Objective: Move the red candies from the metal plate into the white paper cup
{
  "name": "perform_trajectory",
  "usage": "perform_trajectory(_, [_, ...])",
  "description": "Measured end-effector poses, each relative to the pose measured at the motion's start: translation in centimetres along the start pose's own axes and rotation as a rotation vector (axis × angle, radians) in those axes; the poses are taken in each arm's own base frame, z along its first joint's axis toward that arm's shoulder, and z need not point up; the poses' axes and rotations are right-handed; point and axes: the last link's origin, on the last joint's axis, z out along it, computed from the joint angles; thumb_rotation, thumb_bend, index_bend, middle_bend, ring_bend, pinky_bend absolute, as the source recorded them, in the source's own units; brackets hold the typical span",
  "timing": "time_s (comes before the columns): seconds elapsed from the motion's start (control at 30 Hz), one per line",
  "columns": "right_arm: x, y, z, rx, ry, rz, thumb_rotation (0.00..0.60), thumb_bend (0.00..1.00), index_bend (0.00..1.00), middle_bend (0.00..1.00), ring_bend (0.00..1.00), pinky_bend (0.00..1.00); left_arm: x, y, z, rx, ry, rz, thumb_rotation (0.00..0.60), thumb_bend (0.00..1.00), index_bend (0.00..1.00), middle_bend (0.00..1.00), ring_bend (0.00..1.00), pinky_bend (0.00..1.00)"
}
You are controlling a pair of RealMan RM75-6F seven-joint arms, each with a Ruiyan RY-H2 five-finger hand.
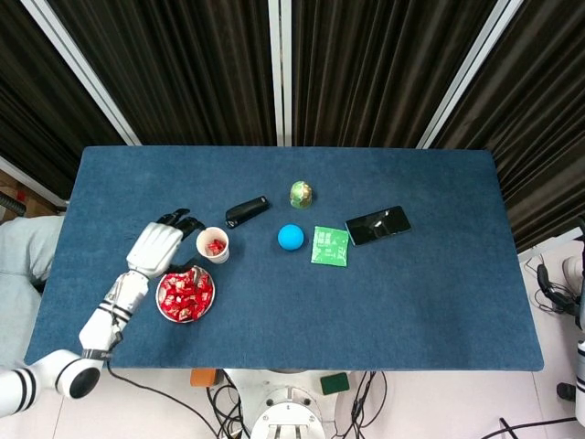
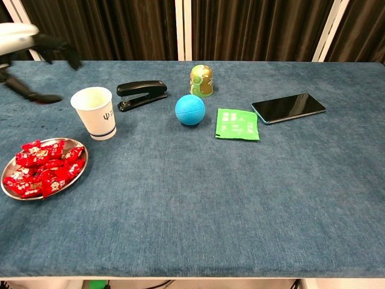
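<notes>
Here, the left hand (image 1: 157, 245) hovers empty w/ fingers spread, just left of the white paper cup (image 1: 214, 244), which holds some red candies. Most red candies (image 1: 186, 292) sit in the metal plate (image 2: 77, 171). Next: likely reach back to plate, pinch another.

Head view looks straight down; chest view faces across the same table (image 2: 240, 198)

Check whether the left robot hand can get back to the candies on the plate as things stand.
Probably yes. The left robot hand is open and empty beside the cup, right next to the plate, and the candies lie uncovered with nothing between.
</notes>
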Motion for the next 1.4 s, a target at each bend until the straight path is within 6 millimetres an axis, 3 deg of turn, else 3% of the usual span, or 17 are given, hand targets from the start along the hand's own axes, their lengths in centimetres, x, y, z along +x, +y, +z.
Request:
perform_trajectory(0.13, [-0.3,-0.1,0.0,0.004,-0.010,0.006,0.600,0.34,0.00,0.00,0.00,0.00,-0.2,-1.5,-4.8,0.053,-0.045,-0.004,0.600,0.22,0.37,0.33,0.15,0.30])
perform_trajectory(0.27, [-0.7,-0.4,0.0,0.014,-0.018,0.015,0.600,0.34,0.00,0.00,0.00,0.00,-1.9,-2.3,-9.5,0.102,-0.105,-0.019,0.599,0.22,0.38,0.33,0.15,0.30])
perform_trajectory(0.37, [-0.9,-0.6,0.0,0.024,-0.021,0.016,0.600,0.34,0.00,0.00,0.00,0.00,-3.2,-2.2,-11.0,0.117,-0.123,-0.034,0.599,0.22,0.38,0.33,0.15,0.30])
perform_trajectory(0.53, [-0.6,-0.8,-0.2,0.031,-0.016,0.012,0.600,0.34,0.00,0.00,0.00,0.00,-5.0,-1.3,-11.1,0.093,-0.118,-0.056,0.595,0.22,0.38,0.32,0.15,0.30])
perform_trajectory(0.7, [-0.3,-0.7,-0.5,0.029,-0.014,0.007,0.600,0.34,0.00,0.00,0.00,0.00,-6.5,0.1,-10.7,0.045,-0.119,-0.063,0.525,0.19,0.39,0.32,0.15,0.30])
perform_trajectory(0.87, [-0.6,-0.8,-0.6,0.026,-0.023,0.008,0.600,0.34,0.00,0.00,0.00,0.00,-7.7,0.9,-9.8,0.035,-0.128,-0.070,0.517,0.18,0.41,0.32,0.15,0.30])
perform_trajectory(1.4, [-0.8,-0.6,-0.5,0.020,-0.025,0.001,0.600,0.34,0.00,0.00,0.00,0.00,-9.1,1.8,-8.1,0.028,-0.139,-0.039,0.509,0.22,0.48,0.33,0.15,0.30])
